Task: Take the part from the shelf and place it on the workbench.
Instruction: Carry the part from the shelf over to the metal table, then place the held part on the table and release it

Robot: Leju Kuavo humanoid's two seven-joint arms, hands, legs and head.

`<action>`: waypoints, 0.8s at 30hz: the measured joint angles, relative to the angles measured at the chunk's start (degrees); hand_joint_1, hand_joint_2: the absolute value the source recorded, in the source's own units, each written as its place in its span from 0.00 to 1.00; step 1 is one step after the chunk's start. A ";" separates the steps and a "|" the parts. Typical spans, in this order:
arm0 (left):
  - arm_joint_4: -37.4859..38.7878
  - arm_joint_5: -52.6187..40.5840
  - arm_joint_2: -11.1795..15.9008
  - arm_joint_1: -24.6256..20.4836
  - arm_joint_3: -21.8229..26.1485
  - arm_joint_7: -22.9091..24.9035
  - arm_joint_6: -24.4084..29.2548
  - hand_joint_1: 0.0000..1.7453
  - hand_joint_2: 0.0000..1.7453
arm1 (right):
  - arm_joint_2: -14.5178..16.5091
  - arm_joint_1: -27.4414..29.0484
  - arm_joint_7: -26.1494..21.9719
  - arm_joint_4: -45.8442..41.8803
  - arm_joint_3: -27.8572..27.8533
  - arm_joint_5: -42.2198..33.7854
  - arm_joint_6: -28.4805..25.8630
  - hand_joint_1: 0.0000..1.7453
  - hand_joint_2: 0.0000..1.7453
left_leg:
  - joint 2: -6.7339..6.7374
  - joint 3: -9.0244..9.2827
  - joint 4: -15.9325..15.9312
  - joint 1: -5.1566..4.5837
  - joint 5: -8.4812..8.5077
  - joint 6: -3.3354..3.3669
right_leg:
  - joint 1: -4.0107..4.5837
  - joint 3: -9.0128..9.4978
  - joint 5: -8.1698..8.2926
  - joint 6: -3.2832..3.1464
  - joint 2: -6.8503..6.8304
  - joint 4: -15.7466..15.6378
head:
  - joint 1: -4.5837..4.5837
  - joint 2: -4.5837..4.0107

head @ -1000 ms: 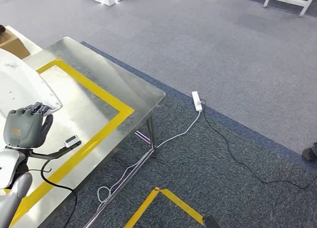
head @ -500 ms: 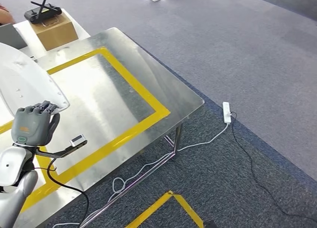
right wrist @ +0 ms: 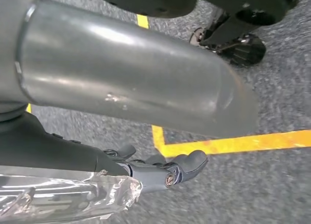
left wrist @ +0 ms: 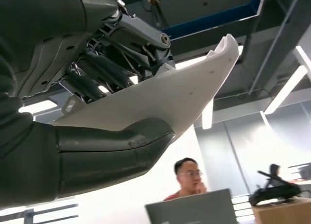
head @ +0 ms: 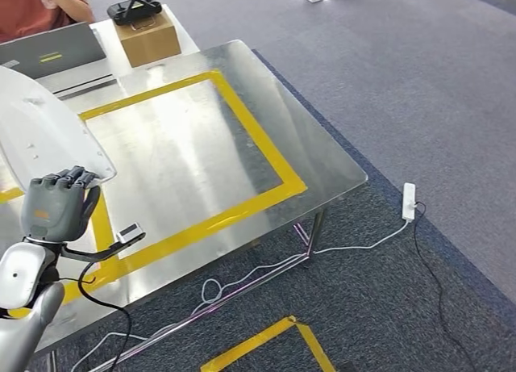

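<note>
A large white curved part (head: 43,134) hangs over the left end of the steel workbench (head: 201,146), which is marked with a yellow tape rectangle. My left hand (head: 58,206) grips the part's near edge from below, fingers curled over the rim. In the left wrist view the part (left wrist: 165,95) lies between the thick thumb (left wrist: 110,151) and the dark fingers (left wrist: 95,78). My right hand (right wrist: 168,170) hangs low over grey carpet, its fingers loose with nothing in them.
A cardboard box (head: 146,33) with a black controller on top and a laptop (head: 52,53) stand at the workbench's far side, where a person (head: 58,1) sits. A white power strip (head: 409,201) and cables lie on the carpet. Yellow floor tape (head: 268,344) runs near my feet.
The camera has turned, so the workbench has slid right and more of it shows, with the box, laptop and person now visible. My left hand still holds the part.
</note>
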 joint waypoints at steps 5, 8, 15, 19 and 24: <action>0.00 0.29 0.56 -0.13 0.08 -0.62 0.83 1.00 1.00 | 0.15 -0.10 0.03 -0.60 -0.19 0.49 0.19 0.00 0.00 | 1.31 3.28 -6.62 -0.89 1.11 1.54 | 0.51 0.62 -1.00 1.16 -2.81 -0.02 | 0.04 0.00; 0.01 0.86 0.87 -0.30 0.11 -1.25 1.03 1.00 1.00 | 0.21 -0.08 0.13 -1.24 -0.35 0.85 0.60 0.00 0.00 | -0.72 3.52 -7.09 -0.40 1.42 2.41 | 0.12 -1.66 -4.12 1.89 1.42 4.99 | 0.24 0.00; 0.07 2.14 0.82 -0.33 -0.06 -2.42 0.79 1.00 1.00 | 0.23 0.57 0.69 -2.18 -0.72 1.15 1.26 0.00 0.00 | -6.27 3.77 -6.96 -0.25 1.32 2.46 | -0.36 -5.27 -1.90 2.01 5.75 8.52 | 0.52 0.00; 0.07 4.44 1.25 -0.66 -0.29 -4.47 -0.15 1.00 1.00 | 0.23 0.64 0.72 -2.89 -0.80 1.22 2.28 0.00 0.00 | -8.63 3.18 -6.58 -0.15 1.41 1.28 | -0.72 -1.42 0.43 1.56 8.66 0.56 | 0.48 0.00; 0.20 9.45 3.47 -1.43 -1.63 -9.25 -6.76 1.00 1.00 | 0.36 0.68 -0.24 -3.63 -1.05 -0.05 5.84 0.00 0.00 | -4.24 -0.21 0.45 0.00 -2.80 -0.16 | -0.64 -0.74 0.92 -0.04 6.65 -0.18 | 0.01 0.00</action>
